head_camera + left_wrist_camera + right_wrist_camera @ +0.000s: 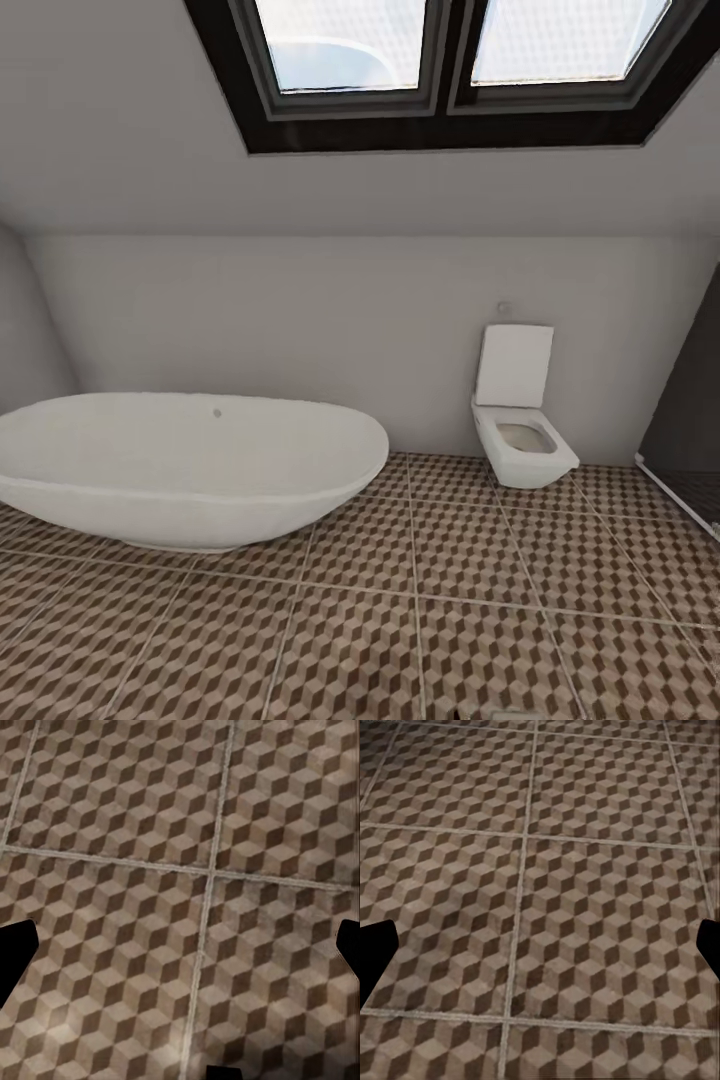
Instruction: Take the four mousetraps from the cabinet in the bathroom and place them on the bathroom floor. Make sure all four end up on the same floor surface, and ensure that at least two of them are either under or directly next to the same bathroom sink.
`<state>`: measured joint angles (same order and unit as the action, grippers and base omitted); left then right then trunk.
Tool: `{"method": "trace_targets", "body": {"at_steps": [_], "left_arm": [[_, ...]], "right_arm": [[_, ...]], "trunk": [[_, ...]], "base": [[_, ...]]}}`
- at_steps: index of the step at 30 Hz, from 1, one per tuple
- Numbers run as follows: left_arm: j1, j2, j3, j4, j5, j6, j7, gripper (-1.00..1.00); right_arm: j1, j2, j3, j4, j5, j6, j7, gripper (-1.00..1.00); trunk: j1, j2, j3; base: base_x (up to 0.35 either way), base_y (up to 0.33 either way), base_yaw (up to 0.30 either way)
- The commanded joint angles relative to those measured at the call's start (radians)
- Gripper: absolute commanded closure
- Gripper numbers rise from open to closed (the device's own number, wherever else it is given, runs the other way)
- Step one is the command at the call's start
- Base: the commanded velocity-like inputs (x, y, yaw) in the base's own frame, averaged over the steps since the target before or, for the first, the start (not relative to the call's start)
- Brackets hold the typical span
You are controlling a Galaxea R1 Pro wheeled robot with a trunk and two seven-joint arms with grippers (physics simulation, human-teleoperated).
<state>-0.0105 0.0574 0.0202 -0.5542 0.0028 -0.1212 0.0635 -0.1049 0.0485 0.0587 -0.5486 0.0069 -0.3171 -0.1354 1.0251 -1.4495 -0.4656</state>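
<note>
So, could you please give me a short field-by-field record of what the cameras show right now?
room: bathroom, skylight window in the sloped ceiling
floor: cube-pattern tiles, pale grout
bathtub: white, oval, at head view left
toilet: white, square, lid up, against the far wall
dark panel: at head view right edge
left gripper: open, empty, over bare tile
right gripper: open, empty, over bare tile
</note>
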Motion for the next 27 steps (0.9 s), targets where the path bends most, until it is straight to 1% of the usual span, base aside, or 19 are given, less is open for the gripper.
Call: {"method": "trace_targets", "body": {"at_steps": [1,15,27], "left_arm": [[0.0,0.0,0.0,0.0,0.0,-0.003,0.003,-1.0],[0.0,-0.001,0.0,0.003,0.0,-0.003,0.003,-1.0],[0.0,-0.006,0.0,0.005,0.0,-0.003,0.002,-1.0]], "right_arm": [[-0.001,-0.001,0.006,0.001,0.001,-0.002,-0.009,-1.0],[-0.001,-0.001,0.006,0.001,0.001,-0.002,-0.009,-1.0],[-0.001,-0.001,0.006,0.001,0.001,-0.002,-0.009,-1.0]], "trunk": [[0.0,-0.001,-0.001],[0.0,-0.001,0.006],[0.0,-0.001,0.012]], "base": [[0.0,0.0,-0.267],[0.0,0.0,-0.262],[0.0,0.0,-0.251]]}}
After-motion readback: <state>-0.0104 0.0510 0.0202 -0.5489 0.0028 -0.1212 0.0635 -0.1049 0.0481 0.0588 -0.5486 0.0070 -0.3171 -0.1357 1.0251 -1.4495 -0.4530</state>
